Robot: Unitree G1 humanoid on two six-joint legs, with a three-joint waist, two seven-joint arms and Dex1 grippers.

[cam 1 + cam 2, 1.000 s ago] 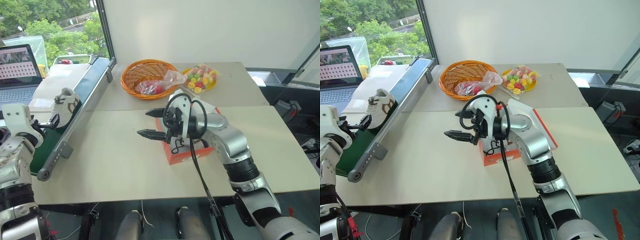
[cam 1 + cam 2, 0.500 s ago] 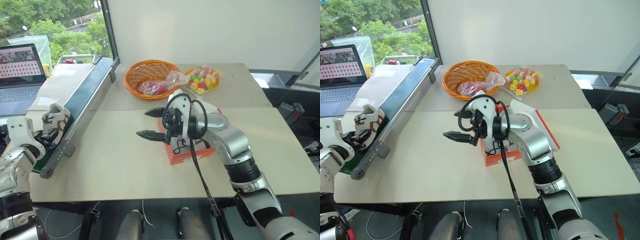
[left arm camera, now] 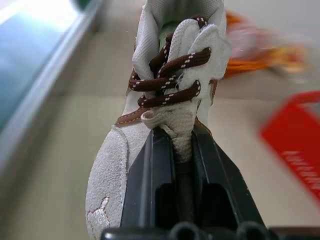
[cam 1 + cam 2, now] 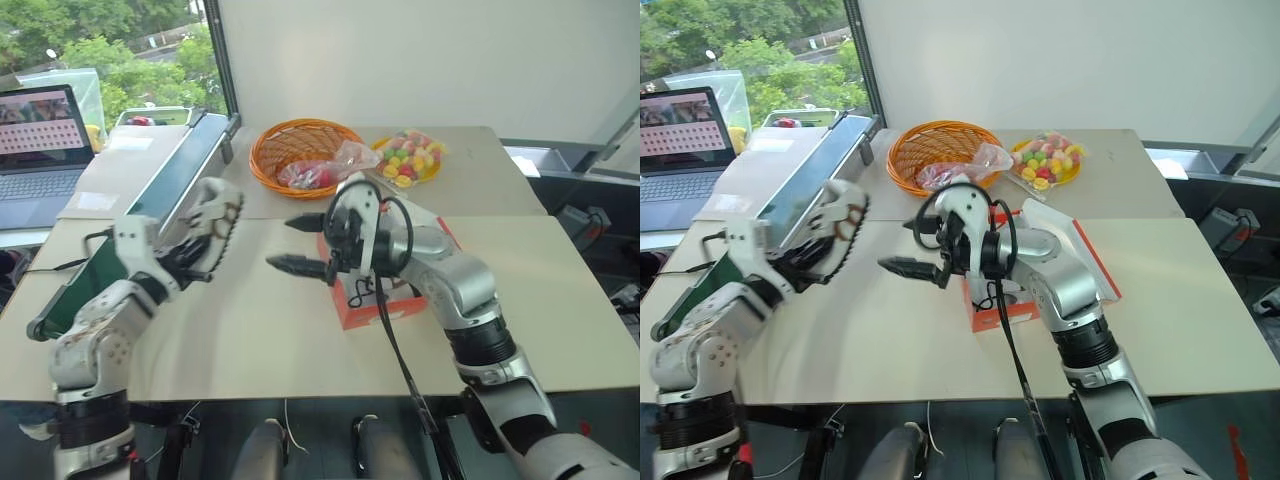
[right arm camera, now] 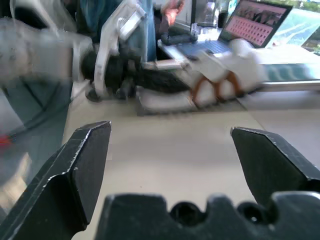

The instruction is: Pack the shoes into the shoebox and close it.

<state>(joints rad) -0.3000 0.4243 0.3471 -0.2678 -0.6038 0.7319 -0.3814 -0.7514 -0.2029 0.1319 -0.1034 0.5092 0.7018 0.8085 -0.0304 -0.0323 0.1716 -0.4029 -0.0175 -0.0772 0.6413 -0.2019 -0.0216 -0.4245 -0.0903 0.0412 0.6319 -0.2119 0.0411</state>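
Shoe (image 3: 170, 100) pinched in left gripper (image 3: 175, 145), held in the air over the table (image 4: 250, 330).
Left fingers clamp the tongue below the brown laces; right gripper (image 4: 298, 245) spread wide, empty, pointing toward the shoe, hovering beside the red shoebox (image 4: 372, 308); wicker basket (image 4: 290, 145) and candy plate (image 4: 405, 158) behind.

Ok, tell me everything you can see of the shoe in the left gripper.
The shoe is a small cream sneaker of suede-like fabric with brown white-flecked laces and brown trim. The left gripper is shut on its tongue, holding it off the table, beside the green conveyor, sole facing the open right gripper.
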